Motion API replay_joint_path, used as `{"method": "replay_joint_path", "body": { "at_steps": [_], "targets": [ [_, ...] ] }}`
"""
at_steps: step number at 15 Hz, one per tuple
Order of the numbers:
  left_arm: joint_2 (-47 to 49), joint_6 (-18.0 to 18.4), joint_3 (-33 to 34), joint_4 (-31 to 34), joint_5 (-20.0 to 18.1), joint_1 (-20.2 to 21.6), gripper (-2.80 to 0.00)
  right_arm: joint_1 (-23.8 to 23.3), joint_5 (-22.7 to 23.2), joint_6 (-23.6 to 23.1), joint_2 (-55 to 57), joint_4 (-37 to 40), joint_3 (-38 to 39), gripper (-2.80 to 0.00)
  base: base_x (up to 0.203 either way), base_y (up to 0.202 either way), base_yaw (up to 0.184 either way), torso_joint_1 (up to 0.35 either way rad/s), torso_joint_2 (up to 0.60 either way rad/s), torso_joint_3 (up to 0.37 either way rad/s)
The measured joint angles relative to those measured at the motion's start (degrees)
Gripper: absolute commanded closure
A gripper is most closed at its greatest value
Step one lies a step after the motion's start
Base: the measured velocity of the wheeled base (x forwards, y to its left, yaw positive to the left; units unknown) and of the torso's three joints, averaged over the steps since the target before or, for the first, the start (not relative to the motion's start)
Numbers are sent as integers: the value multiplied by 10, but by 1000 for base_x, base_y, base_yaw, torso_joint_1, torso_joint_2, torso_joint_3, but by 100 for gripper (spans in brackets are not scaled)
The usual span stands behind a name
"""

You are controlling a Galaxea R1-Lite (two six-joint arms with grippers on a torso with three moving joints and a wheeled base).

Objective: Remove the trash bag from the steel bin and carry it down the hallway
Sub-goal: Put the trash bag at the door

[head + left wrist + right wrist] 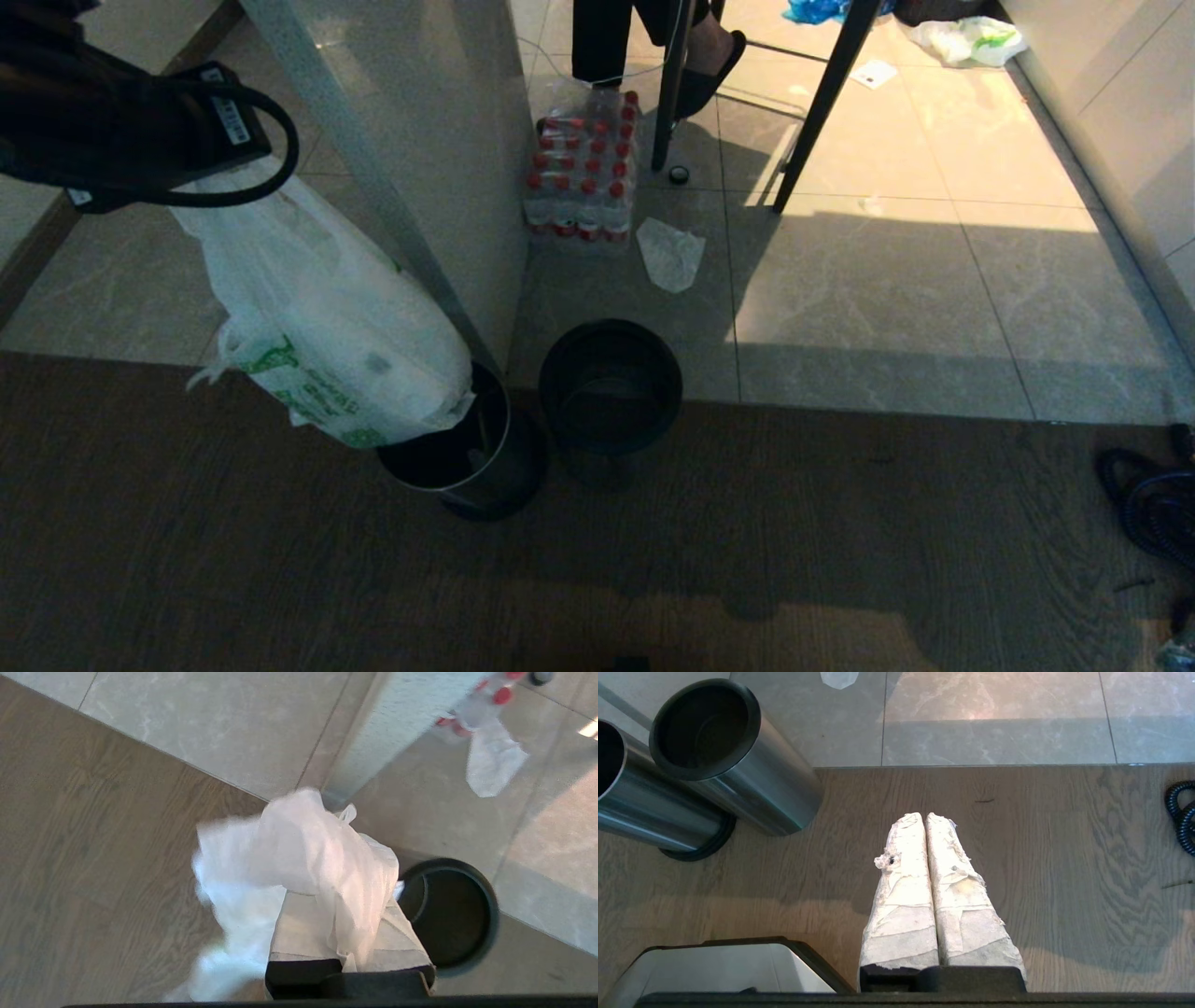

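The bag (331, 327) was held clear above the steel bin (467, 457), its top clamped in the left gripper (327, 933). A black bin (611, 387) stood just beside. The right gripper (927, 826) was pressed together, empty, over the wood floor (1041, 858).

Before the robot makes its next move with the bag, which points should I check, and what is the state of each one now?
1. Left end effector shut on the trash bag: ok.
2. Bag bottom clear of the steel bin: cannot tell; it overlaps the rim in the head view.
3. Steel bin upright: ok.
4. Right end effector shut and empty, over the wooden floor: ok.
5. Room beside the bag: not ok; the pillar stands close on its right.
6. Tiles ahead free: not ok; a bottle pack lies there.
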Motion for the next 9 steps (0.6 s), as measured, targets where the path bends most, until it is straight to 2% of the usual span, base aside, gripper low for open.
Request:
{"method": "replay_joint_path", "body": {
  "at_steps": [3, 6, 9],
  "targets": [
    [-37, 5, 0, 29, 22, -26, 0, 0, 0, 0, 0, 0, 0, 0, 0, 0, 0, 0, 0, 0],
    [-84, 36, -2, 64, 36, -33, 0, 0, 0, 0, 0, 0, 0, 0, 0, 0, 0, 0, 0, 0],
    [-134, 62, -6, 98, 66, -33, 0, 0, 0, 0, 0, 0, 0, 0, 0, 0, 0, 0, 0, 0]
  ]
}}
